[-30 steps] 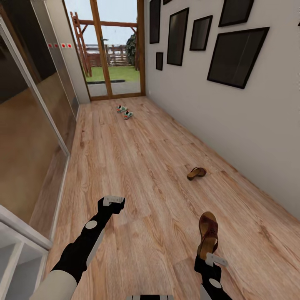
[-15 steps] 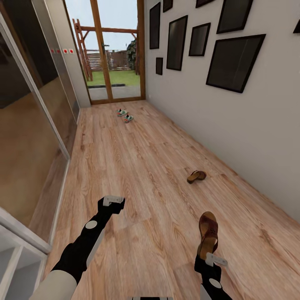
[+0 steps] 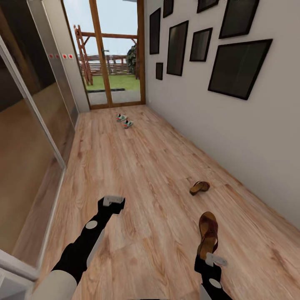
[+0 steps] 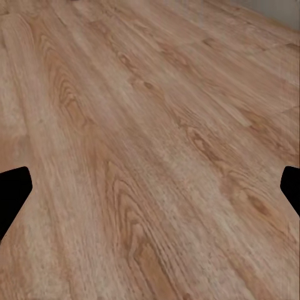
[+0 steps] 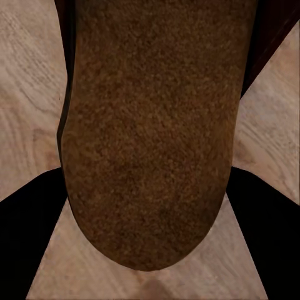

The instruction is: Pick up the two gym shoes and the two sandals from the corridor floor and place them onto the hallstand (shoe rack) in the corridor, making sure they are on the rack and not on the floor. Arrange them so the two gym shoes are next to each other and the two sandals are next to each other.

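The right gripper (image 3: 207, 255) clamps one sandal (image 3: 208, 233) by its heel for carrying. The left gripper (image 3: 113, 203) hangs empty, jaws apart, free for the floor sandal (image 3: 199, 187).

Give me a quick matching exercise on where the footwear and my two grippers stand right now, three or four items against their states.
Column 1:
1. gym shoes
2. held sandal
3. second sandal
4. left gripper

Column 2:
A. open, nothing between the fingers, above bare corridor floor
B. clamped at its heel end in the right gripper
C. lying on the floor near the right-hand wall
D. side by side on the floor at the far end, by the glass door

Pairs: 1-D, 2-B, 3-C, 4-A
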You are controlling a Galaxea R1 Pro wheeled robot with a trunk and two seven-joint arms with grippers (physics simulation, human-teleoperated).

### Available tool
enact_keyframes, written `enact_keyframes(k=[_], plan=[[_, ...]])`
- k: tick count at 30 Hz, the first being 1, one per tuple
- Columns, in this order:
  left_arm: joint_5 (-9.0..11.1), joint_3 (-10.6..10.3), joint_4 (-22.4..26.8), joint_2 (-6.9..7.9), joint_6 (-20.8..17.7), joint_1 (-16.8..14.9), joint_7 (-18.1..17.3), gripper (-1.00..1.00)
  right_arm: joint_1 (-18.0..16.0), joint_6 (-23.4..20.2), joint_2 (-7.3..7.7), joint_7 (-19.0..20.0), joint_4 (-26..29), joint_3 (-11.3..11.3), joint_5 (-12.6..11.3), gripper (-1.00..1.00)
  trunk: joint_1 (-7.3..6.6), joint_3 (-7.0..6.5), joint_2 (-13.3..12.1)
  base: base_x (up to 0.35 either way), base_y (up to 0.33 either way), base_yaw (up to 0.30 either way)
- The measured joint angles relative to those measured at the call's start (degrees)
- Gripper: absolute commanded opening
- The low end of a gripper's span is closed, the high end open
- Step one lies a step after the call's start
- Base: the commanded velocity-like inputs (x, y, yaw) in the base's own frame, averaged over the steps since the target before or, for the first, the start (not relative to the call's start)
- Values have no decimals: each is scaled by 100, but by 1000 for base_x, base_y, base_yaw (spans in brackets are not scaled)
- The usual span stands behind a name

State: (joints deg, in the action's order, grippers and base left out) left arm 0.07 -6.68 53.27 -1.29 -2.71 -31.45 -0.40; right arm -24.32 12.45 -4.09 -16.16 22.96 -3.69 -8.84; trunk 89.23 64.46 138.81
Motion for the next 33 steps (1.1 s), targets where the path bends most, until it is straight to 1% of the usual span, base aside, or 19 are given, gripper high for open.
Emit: enact_keyframes(k=[12,19,33], plan=[[1,-1,0,-2,-1,0,0,100,-2,2,0,0,0,0,-2,-100,0,-29,0,343,0,-10],[1,-1,-2,-3,1,-1,0,100,1,1,1,0,1,0,-3,-100,0,-67,0,343,10,-194],[1,-1,-1,-3,1,-1,0,100,2,-1,1,2,1,1,-4,-100,0,-160,0,343,76,-221]])
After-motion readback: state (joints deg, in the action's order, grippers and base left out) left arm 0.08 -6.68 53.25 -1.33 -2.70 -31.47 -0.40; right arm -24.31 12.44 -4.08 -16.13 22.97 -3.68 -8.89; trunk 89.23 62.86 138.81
